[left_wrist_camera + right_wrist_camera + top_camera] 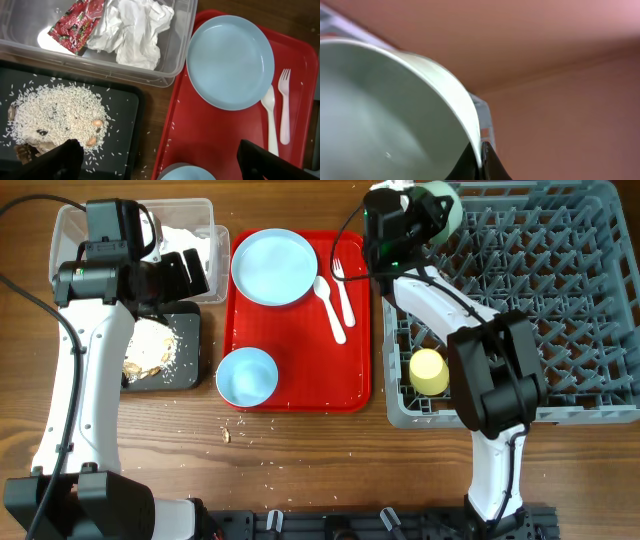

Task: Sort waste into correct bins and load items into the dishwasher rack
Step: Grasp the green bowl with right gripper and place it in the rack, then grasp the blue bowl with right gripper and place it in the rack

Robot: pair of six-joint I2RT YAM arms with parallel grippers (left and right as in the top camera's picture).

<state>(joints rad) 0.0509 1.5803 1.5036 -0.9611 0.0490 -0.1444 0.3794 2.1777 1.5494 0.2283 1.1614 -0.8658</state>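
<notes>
At the 10 o'clock corner of the surface [300,470] the clear tub [68,220] lies with its long side running 9 to 3, its right wall just beside the red tray [330,380]. In the left wrist view we see the wrapper [75,22] slanting from 7 to 1 inside it, with the crumpled napkin [132,30] against its right end. Below the tub, the black tray [188,350] carries the food scraps [60,117]. From above, the left arm hides the tray's upper part. The left tool [159,150] hangs over the border of the tub and black tray, fingers spread wide, holding nothing.

On the red tray, the plate [273,267] sits at 11 o'clock and the first bowl [247,375] at 7, mouth up. The spoon [330,305] and fork [344,290] lie side by side near the right rim, long axes roughly 11 to 5, heads toward 11. Only a thin strip of surface separates this tray from the rack [590,412]. Wide bare wood runs along 6 o'clock, dotted with crumbs [227,433].

The right tool [481,159] pinches the rim of the second bowl [445,208], tipped on edge over the rack's 10 o'clock corner. Its close view is blurred, so we cannot tell which pegs lie beneath. The cup [429,370] rests in the rack near 7 o'clock. We cannot tell if it is upright. The frame cuts the rack's right edge.
</notes>
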